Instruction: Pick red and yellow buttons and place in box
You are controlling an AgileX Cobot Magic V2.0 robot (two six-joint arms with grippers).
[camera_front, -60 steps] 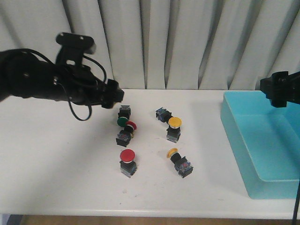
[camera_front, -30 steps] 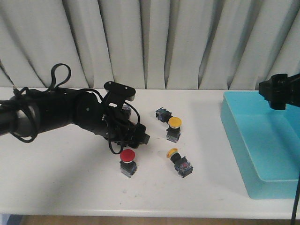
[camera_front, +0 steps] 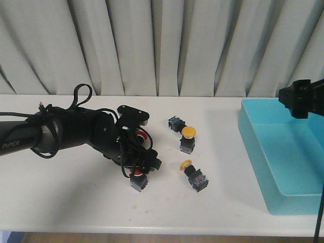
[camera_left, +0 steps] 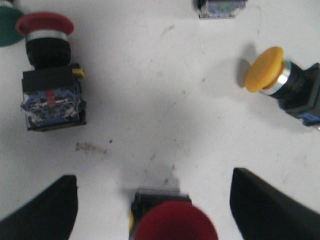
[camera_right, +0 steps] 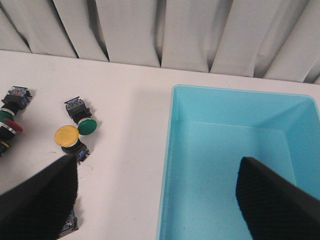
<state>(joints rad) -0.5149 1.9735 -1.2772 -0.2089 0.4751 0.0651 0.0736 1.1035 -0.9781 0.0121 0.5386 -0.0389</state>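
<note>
Left pincer (camera_left: 152, 210), fingers apart, straddles the upright red button (camera_left: 172, 227) on the tabletop (camera_left: 165, 100); next, seemingly, close, lift, carry to the box (camera_front: 283, 152).

- The box (camera_front: 283, 167) sits on the table (camera_front: 61, 187) at its right end; every button lies to the left of it.
- Nearest the box lies one toppled button (camera_front: 195, 174), toward the table's front.
- Behind that one stands another button (camera_front: 188, 137), with a further switch (camera_front: 175, 123) just behind it, farther from the box.
- Farthest left of the box, the left gripper (camera_left: 152, 210) straddles a button (camera_left: 170, 225), fingers (camera_left: 45, 210) on either side, apart from it.
- Behind that gripper lie two more toppled buttons (camera_left: 49, 75).
- The right gripper (camera_right: 155, 200) hangs over the box.
</note>
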